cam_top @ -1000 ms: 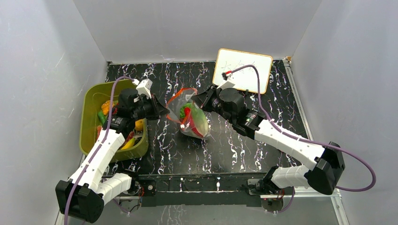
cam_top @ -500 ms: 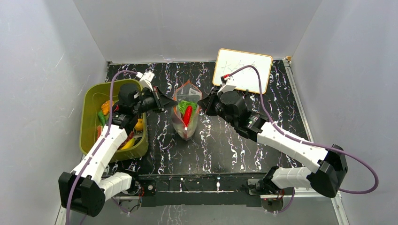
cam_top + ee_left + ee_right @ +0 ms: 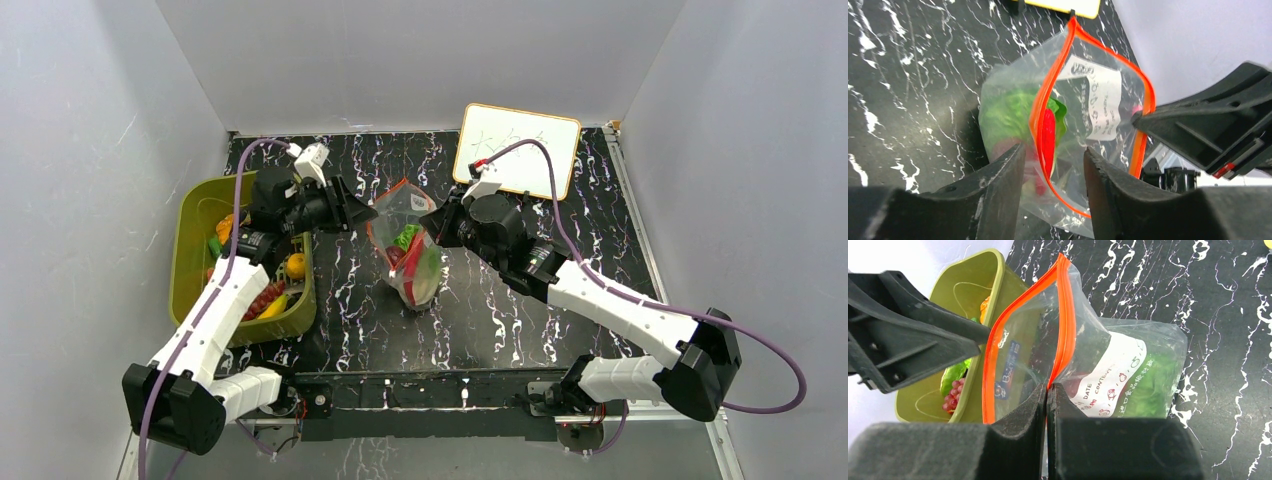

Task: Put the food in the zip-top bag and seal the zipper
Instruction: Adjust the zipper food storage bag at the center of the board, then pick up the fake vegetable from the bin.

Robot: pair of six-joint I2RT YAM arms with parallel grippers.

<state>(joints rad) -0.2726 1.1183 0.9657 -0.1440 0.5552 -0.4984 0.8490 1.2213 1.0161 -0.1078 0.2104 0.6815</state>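
Observation:
The clear zip-top bag [image 3: 415, 272] hangs between the arms at mid-table, holding pale green cabbage [image 3: 1003, 115] and a red piece [image 3: 1048, 135]. My right gripper [image 3: 1048, 388] is shut on the red-orange zipper strip [image 3: 1065, 315] at the bag's mouth, which gapes open. My left gripper [image 3: 1053, 172] is open; the near zipper strip [image 3: 1034, 117] runs between its jaws without being clamped. From above, the left gripper [image 3: 360, 212] is at the bag's left rim and the right gripper [image 3: 432, 222] at its right rim. More food, including purple grapes [image 3: 950, 395], lies in the basket.
The olive-green basket [image 3: 190, 262] stands at the left by the left arm. A white board with a yellow-orange frame [image 3: 520, 150] lies at the back right. Grey walls close in the table's sides and back.
The bag, stretched upright between both grippers half a second ago, now sags lower and leans toward the right gripper. The left gripper's jaws stand open around the strip. The right arm has barely moved.

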